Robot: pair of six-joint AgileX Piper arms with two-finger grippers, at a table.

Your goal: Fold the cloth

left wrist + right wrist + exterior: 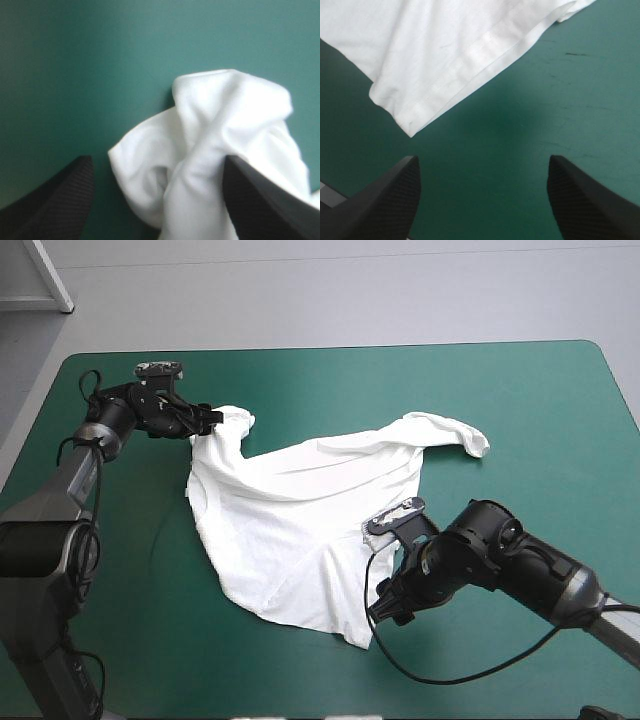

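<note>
White T-shirt runs far-to-near, hem corner nearest — fingers of left gripper and right gripper stand apart.

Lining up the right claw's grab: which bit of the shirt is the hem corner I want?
On the teal-green table, the white shirt lies spread in the middle. Its tip nearest the front edge, just ahead of the open right claw, is the hem corner. It lies flat and pointed with a stitched band, unlike the bunched sleeve at the left claw.
</note>
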